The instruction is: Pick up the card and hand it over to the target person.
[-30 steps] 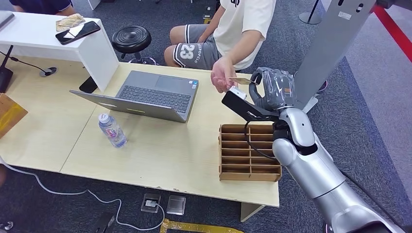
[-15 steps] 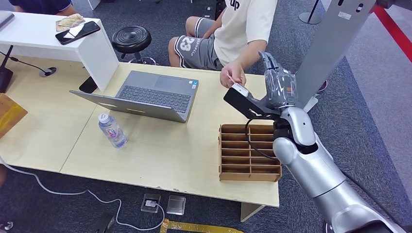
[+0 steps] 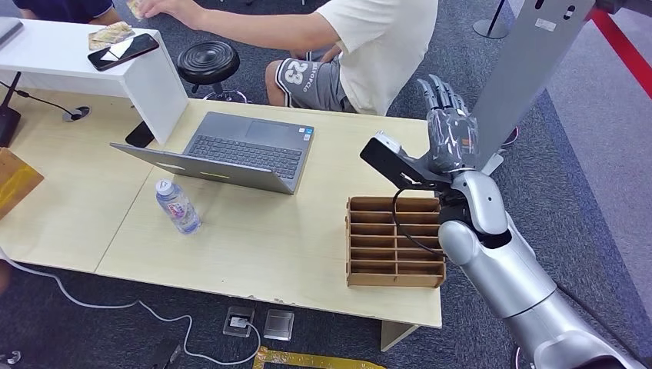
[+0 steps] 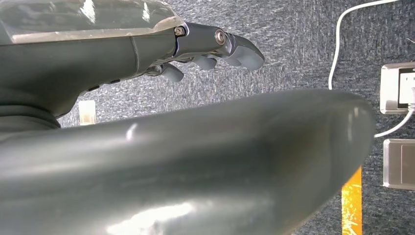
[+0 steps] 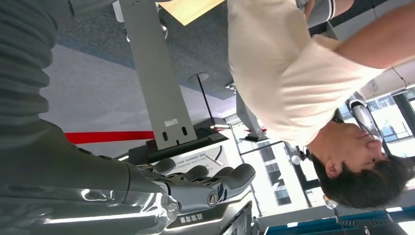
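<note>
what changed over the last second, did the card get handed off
Yes. The right hand let go of the card and now stands open, fingers raised, holding nothing. The person's hand, which took the card at the robot's hand, has swung away to the far left above the white shelf, gripping something tan, likely the card. The laptop, bottle and wooden organiser stayed put.
</note>
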